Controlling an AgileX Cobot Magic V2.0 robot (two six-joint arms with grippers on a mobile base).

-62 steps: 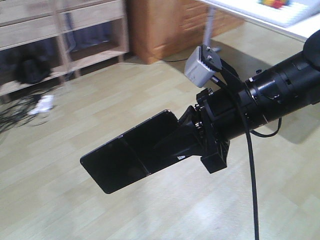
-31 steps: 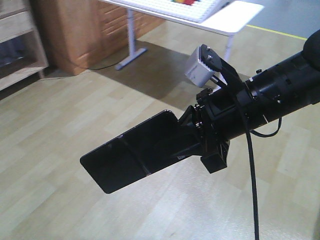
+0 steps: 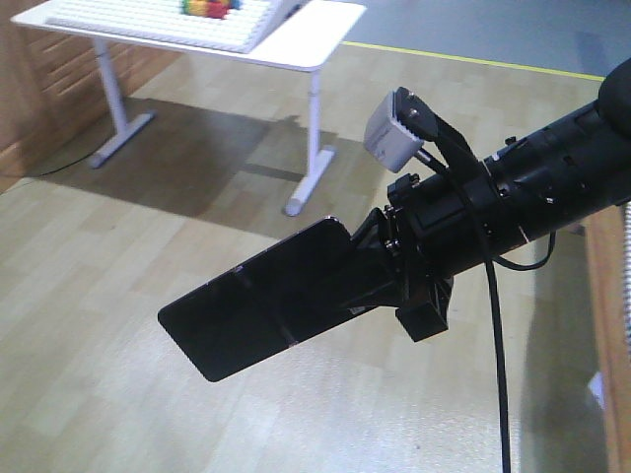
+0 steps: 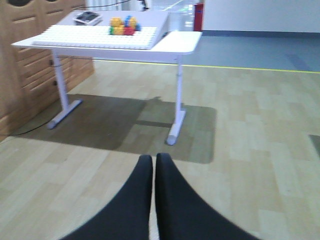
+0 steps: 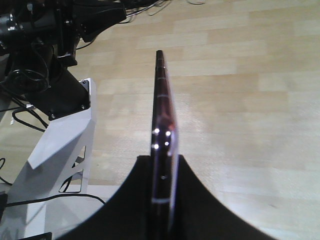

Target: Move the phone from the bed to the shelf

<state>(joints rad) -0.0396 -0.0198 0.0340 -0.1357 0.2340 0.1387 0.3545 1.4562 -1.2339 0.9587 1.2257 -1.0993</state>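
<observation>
Right gripper [image 3: 340, 286] pinches the phone [image 3: 246, 315] by one end. The phone juts toward 8 o'clock, in the air over the pale wood floor [image 3: 118, 394]. In the right wrist view it sits edge-on between the fingers. Left gripper [image 4: 154, 162]: fingers pressed together, holding nothing. White table [image 3: 315, 30] at 11 o'clock.

The phone [image 3: 251, 310] is glossy black with a pinkish edge, and the right gripper [image 3: 345, 286] and left gripper [image 4: 154, 162] are plain matte black, the right arm carrying a light grey camera box [image 3: 392, 133]. The floor [image 4: 250, 125] is pale beige wood-grain planking crossed by a thin yellow line [image 4: 250, 69], with blue-grey beyond it. The table [image 4: 182, 42] is white with red, yellow, green and blue blocks [image 4: 124, 26], beside a warm brown wooden cabinet [image 4: 20, 60].
</observation>
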